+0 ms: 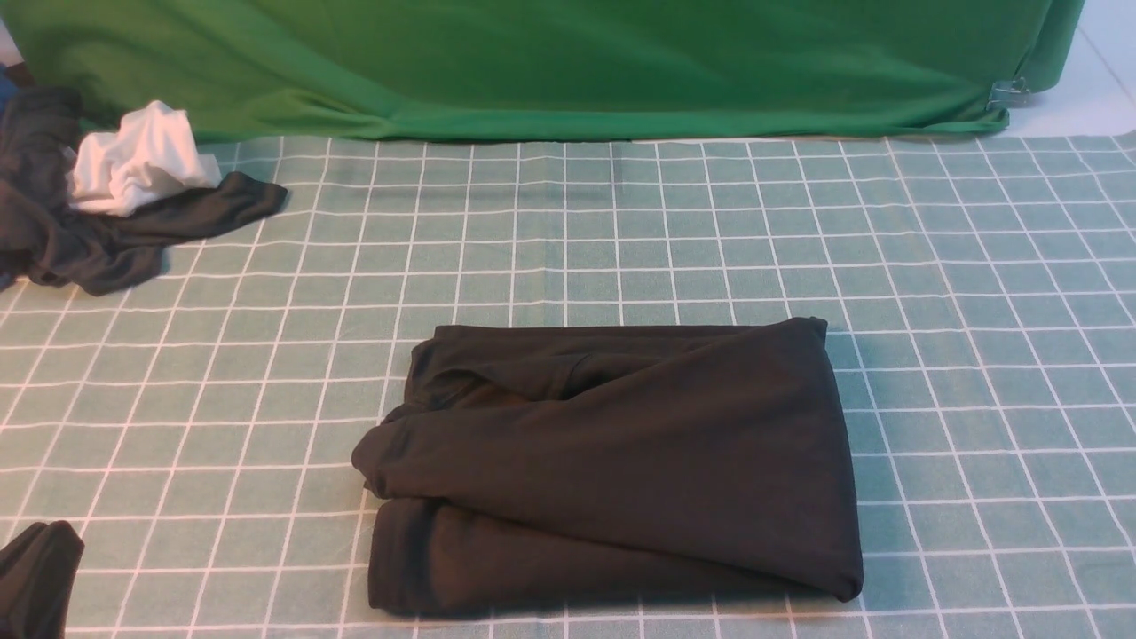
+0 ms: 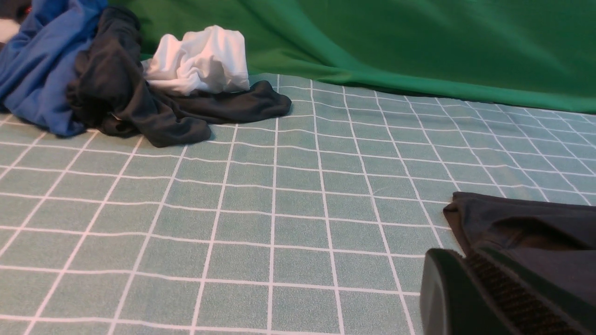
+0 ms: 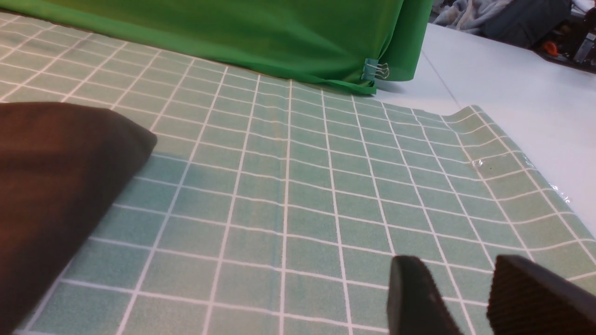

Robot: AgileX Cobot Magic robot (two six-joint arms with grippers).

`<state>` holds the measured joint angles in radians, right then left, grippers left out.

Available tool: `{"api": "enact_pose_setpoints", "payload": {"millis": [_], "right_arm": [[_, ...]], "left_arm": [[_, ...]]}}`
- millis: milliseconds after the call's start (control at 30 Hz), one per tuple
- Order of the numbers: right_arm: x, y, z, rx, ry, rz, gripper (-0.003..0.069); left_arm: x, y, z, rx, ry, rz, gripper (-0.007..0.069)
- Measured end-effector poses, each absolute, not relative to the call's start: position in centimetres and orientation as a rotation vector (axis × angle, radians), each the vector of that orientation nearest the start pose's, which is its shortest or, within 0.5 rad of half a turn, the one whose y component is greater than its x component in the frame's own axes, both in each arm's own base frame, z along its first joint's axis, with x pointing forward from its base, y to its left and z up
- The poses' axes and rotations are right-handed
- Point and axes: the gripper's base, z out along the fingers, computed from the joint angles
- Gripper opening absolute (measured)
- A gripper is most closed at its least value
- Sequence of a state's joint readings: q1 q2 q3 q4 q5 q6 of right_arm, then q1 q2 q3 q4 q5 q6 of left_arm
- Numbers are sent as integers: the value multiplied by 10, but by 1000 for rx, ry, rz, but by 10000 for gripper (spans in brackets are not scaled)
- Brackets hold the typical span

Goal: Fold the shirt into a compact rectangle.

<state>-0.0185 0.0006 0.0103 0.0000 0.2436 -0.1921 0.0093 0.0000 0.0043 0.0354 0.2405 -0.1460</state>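
Observation:
The black shirt [image 1: 621,453] lies folded into a rough rectangle on the checked tablecloth [image 1: 621,240], near its front edge and at the middle. A loose layer slants across the top, and its left side is uneven. The print and neck label are hidden. Only my left gripper shows in the front view. In the left wrist view, one finger [image 2: 447,293] of my left gripper [image 2: 484,265] sits beside the shirt's left end [image 2: 521,223] with its ribbed pad bare. My right gripper [image 3: 458,279] hovers open over bare cloth, to the right of the shirt's corner [image 3: 60,158], holding nothing.
A dark grey garment [image 1: 106,240] bunched with a white cloth [image 1: 138,160] lies at the back left, next to a blue cloth [image 2: 37,70]. The tip of my left gripper [image 1: 35,577] is at the front left corner. A green backdrop [image 1: 532,62] hangs behind. The tablecloth's wavy right edge [image 3: 512,153] meets the white table.

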Motion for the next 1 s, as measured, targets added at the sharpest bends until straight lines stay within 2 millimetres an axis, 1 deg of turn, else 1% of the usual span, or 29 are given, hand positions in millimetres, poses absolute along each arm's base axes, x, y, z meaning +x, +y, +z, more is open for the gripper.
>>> {"api": "enact_pose_setpoints", "payload": {"millis": [1000], "right_arm": [[56, -1, 188, -151, 1734, -155, 242]], "left_arm": [[56, 1, 190, -118, 1725, -78, 13]]}}
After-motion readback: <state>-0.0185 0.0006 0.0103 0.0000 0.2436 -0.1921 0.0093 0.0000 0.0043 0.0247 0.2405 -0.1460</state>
